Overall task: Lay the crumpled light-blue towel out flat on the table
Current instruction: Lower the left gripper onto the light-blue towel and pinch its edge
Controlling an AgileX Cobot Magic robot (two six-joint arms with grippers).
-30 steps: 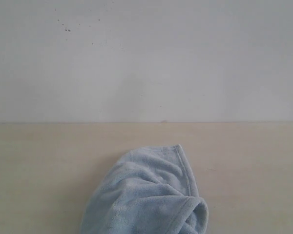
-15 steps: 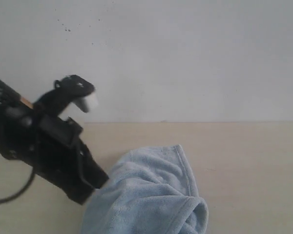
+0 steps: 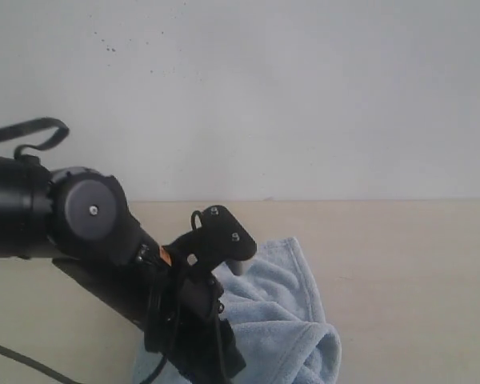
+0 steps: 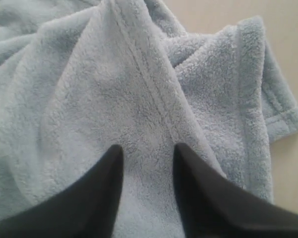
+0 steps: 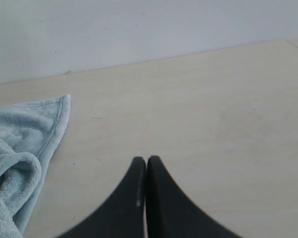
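Note:
The light-blue towel (image 3: 288, 320) lies crumpled near the front middle of the beige table (image 3: 416, 272). The black left arm (image 3: 88, 240) reaches over its left part and covers it in the exterior view. In the left wrist view the left gripper (image 4: 148, 151) is open, its two fingers astride a raised fold with a stitched hem (image 4: 149, 94); the towel (image 4: 64, 99) fills most of that view. The right gripper (image 5: 146, 161) is shut and empty over bare table (image 5: 213, 114), with the towel (image 5: 20, 139) off to one side. The exterior view does not show the right gripper.
A plain white wall (image 3: 304, 96) stands behind the table's far edge. Bare table (image 3: 432, 320) extends right of the towel.
The left arm came into the exterior view from the left and moved right and down over the towel's left part. The towel itself has kept its shape.

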